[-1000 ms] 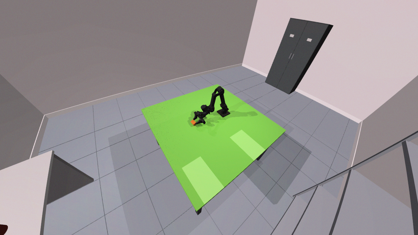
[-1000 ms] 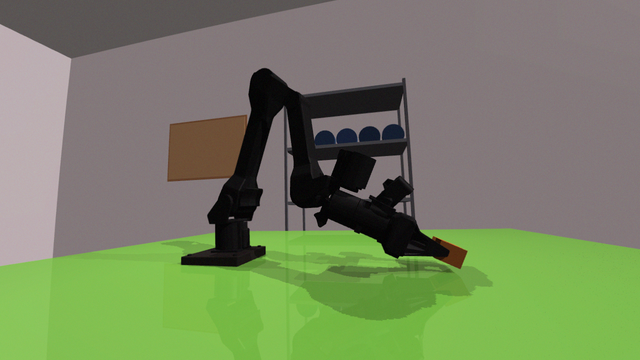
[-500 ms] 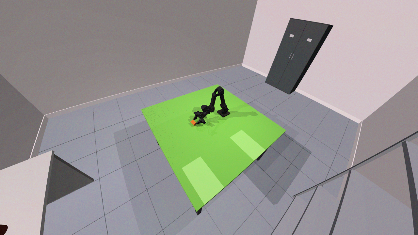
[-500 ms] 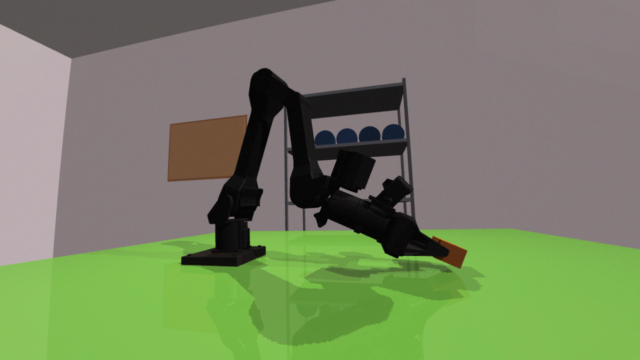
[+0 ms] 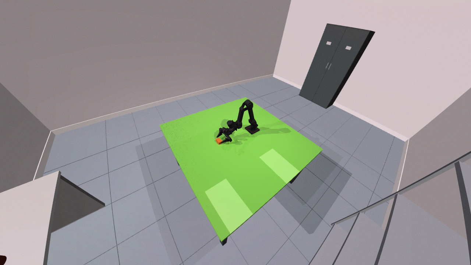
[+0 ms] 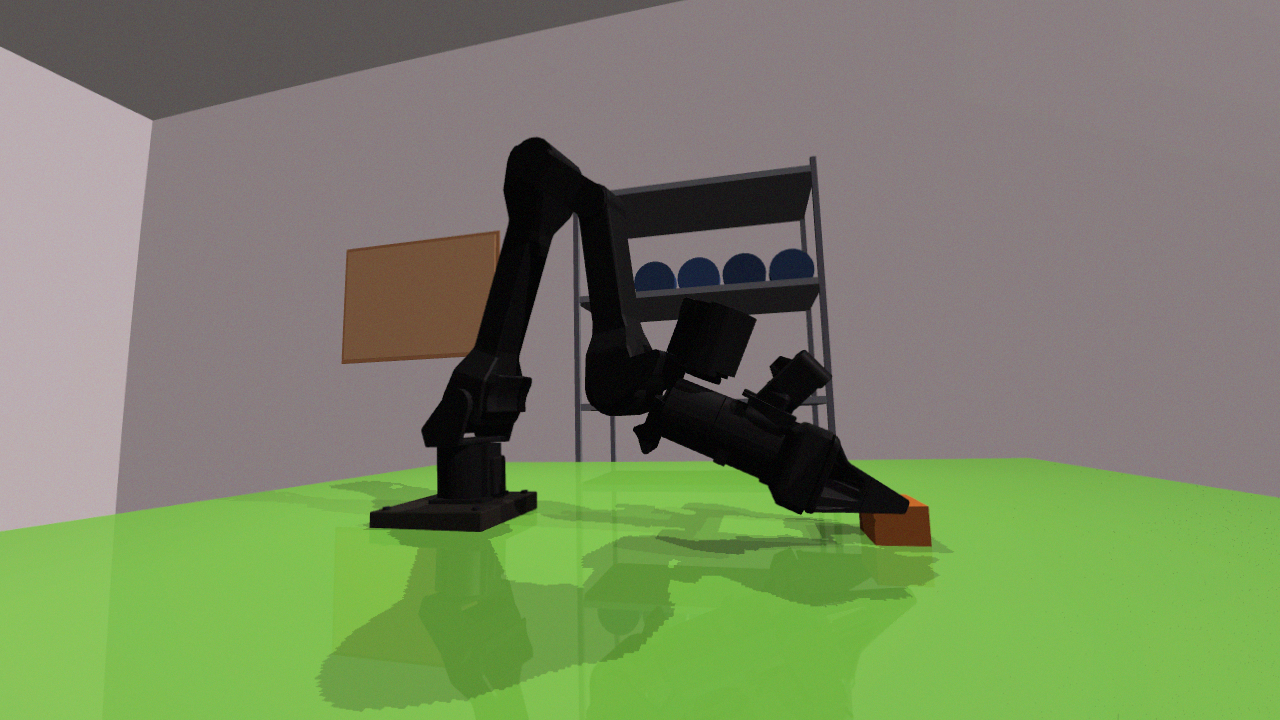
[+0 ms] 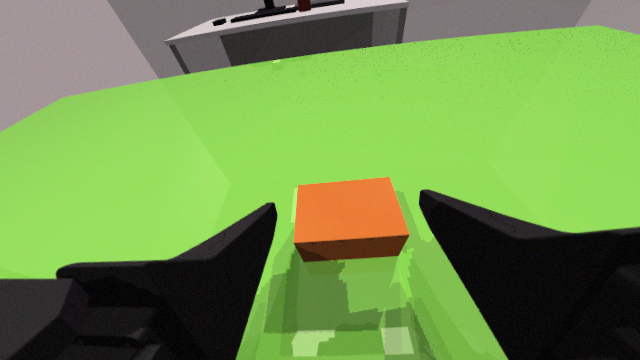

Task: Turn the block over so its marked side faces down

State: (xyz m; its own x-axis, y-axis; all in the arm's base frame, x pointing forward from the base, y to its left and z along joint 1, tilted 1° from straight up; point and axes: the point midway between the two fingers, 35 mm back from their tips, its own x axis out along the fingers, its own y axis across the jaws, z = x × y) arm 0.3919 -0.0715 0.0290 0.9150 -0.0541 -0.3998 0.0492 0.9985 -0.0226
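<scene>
The orange block (image 5: 218,141) (image 6: 904,528) (image 7: 350,210) rests flat on the green table (image 5: 197,158) (image 6: 1074,626) (image 7: 150,125). Its top and the side toward the gripper show plain orange in the wrist view, and no mark shows on them. Its underside is hidden. My gripper (image 5: 221,139) (image 7: 345,203) is open. In the wrist view its fingertips stand on either side of the block, with a gap on each side. In the exterior view the near finger, low and slanting down, covers part of the block.
The arm's base (image 5: 251,129) (image 6: 452,514) stands on the table behind the gripper. A desk (image 7: 300,35) stands beyond the table's far edge in the wrist view. A shelf rack (image 6: 814,295) and a brown board (image 6: 411,300) are at the back wall.
</scene>
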